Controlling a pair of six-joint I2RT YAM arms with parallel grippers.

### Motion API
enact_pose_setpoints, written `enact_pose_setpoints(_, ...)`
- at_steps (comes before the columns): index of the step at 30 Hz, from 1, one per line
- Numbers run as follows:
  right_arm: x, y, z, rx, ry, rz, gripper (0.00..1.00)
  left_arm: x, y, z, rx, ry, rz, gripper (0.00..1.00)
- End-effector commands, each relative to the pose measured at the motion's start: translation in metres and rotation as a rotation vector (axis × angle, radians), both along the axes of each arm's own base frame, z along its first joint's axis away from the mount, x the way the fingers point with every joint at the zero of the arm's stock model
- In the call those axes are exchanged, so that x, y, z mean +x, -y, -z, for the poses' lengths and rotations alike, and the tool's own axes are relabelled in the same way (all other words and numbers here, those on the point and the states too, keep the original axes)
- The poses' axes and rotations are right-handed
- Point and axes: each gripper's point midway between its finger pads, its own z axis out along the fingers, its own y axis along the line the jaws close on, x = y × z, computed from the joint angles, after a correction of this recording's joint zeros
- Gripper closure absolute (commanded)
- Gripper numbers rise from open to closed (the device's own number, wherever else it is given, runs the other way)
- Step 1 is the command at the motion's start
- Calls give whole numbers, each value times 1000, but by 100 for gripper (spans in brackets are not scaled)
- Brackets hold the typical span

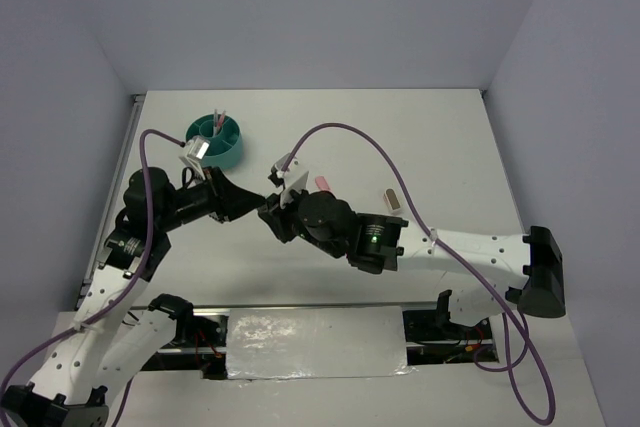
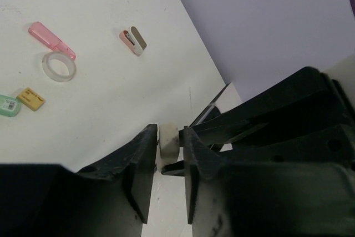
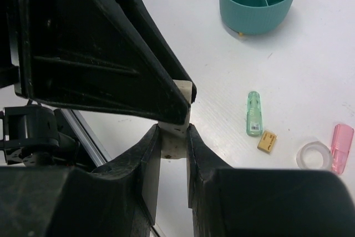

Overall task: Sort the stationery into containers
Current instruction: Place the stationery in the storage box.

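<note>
teal organizer (image 1: 229, 157): pens (image 1: 219, 122) in centre cup — right gripper (image 3: 173, 137) pinches one pale block (image 2: 168, 144), left gripper closing on it

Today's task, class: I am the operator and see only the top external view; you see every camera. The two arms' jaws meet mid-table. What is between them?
Observer: A beige block, in the right gripper, jaws shut on it.
Operator: Does the other one grip it too?
Observer: Not yet, the left gripper is closing its jaws on the same block.
Operator: Anything loose that I cannot see?
Observer: A white tape ring lying beside the pink case.
</note>
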Motion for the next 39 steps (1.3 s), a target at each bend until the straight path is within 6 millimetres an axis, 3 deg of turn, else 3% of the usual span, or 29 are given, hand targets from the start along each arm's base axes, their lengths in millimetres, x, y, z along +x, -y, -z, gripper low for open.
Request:
enact_pose_setpoints(1,5,-4,-43,91,47,1,97,-3,5,-4,-5,40,46,60)
enact_pose_setpoints(2,5,-4,-44,93,49,1,97,-3,5,-4,-3,41,45,60)
enact_pose_setpoints(5,5,-3,-41,87,47,2,97,-1,3,-5,6,47,33,81)
enact_pose_setpoints(6,5,-3,-40,87,47,-1,97,-1,2,-7,9,56,26,95)
enact_pose_setpoints(7,4,-3,-39,86,46,-3,97,3,0,-8,18,63,3,100)
enact_pose_setpoints(10,1,0,-32,83,46,-21,73,21,-14,-10,92,83,-106,100)
enact_pose_setpoints(12,0,7,-29,106,44,-29,72,29,-21,-18,129,99,-156,100)
enact_pose_setpoints(14,3,13,-34,143,42,-34,75,32,-17,-25,118,106,-140,100)
enact_pose_setpoints(15,4,15,-27,136,32,-31,73,34,-15,-35,104,132,-135,100)
enact_pose_setpoints(16,6,20,-28,140,30,-21,57,40,-16,-35,115,131,-149,100)
enact_pose_setpoints(18,11,30,-17,114,20,7,38,53,-27,-48,151,168,-224,100)
enact_pose_setpoints(19,11,35,-16,113,23,14,34,61,-36,-42,198,148,-280,100)
enact_pose_setpoints(20,12,47,-11,113,22,37,30,79,-62,-47,265,173,-441,100)
enact_pose_setpoints(21,12,53,-8,114,23,47,30,88,-75,-46,301,172,-522,100)
enact_pose_setpoints(22,10,64,-17,147,34,53,29,99,-88,-47,340,190,-599,100)
enact_pose_setpoints(23,8,71,-3,129,25,58,29,107,-101,-47,367,193,-672,100)
enact_pose_setpoints(24,6,81,-10,163,32,65,28,123,-124,-48,418,213,-810,100)
enact_pose_setpoints(25,6,83,1,142,24,66,28,130,-138,-44,454,194,-879,100)
enact_pose_setpoints(26,2,92,4,152,22,67,28,141,-156,-54,455,207,-973,100)
enact_pose_setpoints(27,-1,97,7,147,18,65,28,161,-167,-40,503,164,-1013,100)
enact_pose_setpoints(28,-4,103,1,171,22,63,28,173,-177,-40,523,157,-1035,100)
enact_pose_setpoints(29,-7,108,10,163,13,63,28,188,-196,-54,516,178,-1091,100)
enact_pose_setpoints(30,-9,111,14,157,6,56,28,209,-198,-40,540,159,-1064,100)
enact_pose_setpoints(32,-14,121,13,181,9,50,28,233,-224,-57,522,278,-1123,100)
enact_pose_setpoints(34,-21,129,21,172,2,34,28,257,-225,-51,513,364,-1021,100)
enact_pose_setpoints(35,-23,131,22,171,2,26,27,267,-239,-65,492,461,-1021,100)
enact_pose_setpoints(36,-27,131,25,166,-4,8,27,283,-240,-48,509,456,-969,100)
enact_pose_setpoints(39,-32,134,26,169,-6,-13,27,316,-237,-20,565,517,-801,100)
